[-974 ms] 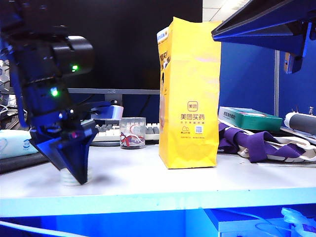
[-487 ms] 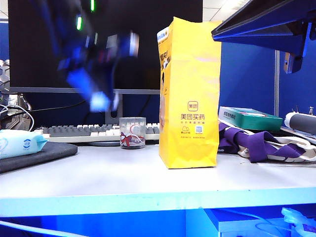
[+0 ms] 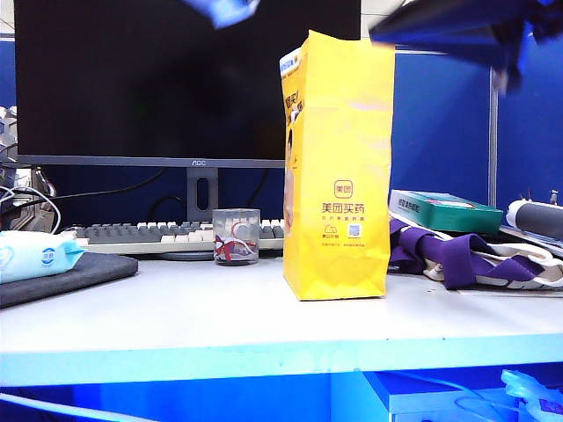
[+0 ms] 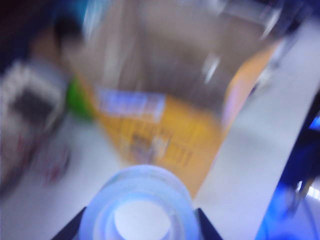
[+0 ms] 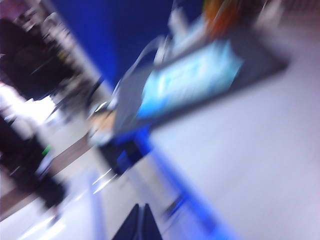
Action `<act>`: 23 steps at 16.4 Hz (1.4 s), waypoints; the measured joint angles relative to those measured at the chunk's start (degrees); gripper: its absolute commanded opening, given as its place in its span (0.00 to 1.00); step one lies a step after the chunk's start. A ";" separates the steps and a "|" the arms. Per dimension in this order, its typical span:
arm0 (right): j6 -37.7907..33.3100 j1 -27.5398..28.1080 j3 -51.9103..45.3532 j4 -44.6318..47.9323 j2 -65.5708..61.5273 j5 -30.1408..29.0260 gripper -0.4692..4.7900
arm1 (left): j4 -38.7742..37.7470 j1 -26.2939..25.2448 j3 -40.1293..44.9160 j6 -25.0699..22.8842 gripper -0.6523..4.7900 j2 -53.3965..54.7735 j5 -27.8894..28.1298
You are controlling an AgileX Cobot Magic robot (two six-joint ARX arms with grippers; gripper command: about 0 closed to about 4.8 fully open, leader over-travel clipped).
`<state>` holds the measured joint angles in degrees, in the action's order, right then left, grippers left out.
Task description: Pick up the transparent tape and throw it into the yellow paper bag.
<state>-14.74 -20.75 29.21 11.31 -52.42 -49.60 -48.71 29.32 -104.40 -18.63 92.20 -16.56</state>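
Exterior view: the bag (image 3: 339, 167) stands upright on the bench (image 3: 220, 321), with a glass cup (image 3: 237, 236) just left of it before a keyboard (image 3: 132, 236) and monitor (image 3: 176, 79). A blurred bit of the left tool (image 3: 224, 9) shows at the top edge, higher than the bag's mouth and left of it. The right arm (image 3: 457, 31) hangs blurred over the right side.

Left wrist view: the left tool (image 4: 142, 227) pinches the tape (image 4: 140, 205), above the bag (image 4: 165, 125), whose mouth is open.

Right wrist view: the right tool (image 5: 139, 222) has its fingers pressed together, holding nothing, over the bench (image 5: 260, 150).
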 measured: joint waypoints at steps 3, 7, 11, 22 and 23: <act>-0.02 0.00 1.75 8.41 -0.02 6.34 0.08 | 5.09 0.04 -0.11 -0.04 0.55 0.13 -4.70; 5.68 0.00 9.86 9.60 0.00 18.43 0.08 | 11.13 0.02 -0.09 -1.81 0.55 0.35 -7.58; 15.50 0.02 18.36 -1.97 -0.07 29.51 0.08 | 17.33 0.02 -0.09 -3.04 0.55 2.99 -11.89; 18.97 -0.04 20.79 -10.21 -0.28 30.27 0.08 | 36.15 0.28 -0.02 -2.10 0.67 13.90 -24.00; 18.99 -0.04 20.81 -10.19 -0.28 30.27 0.08 | 36.24 0.28 -0.02 -2.05 1.00 14.27 -24.02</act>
<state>4.25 -20.80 50.02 1.13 -52.71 -19.33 -12.47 29.61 -104.42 -20.69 106.48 -40.58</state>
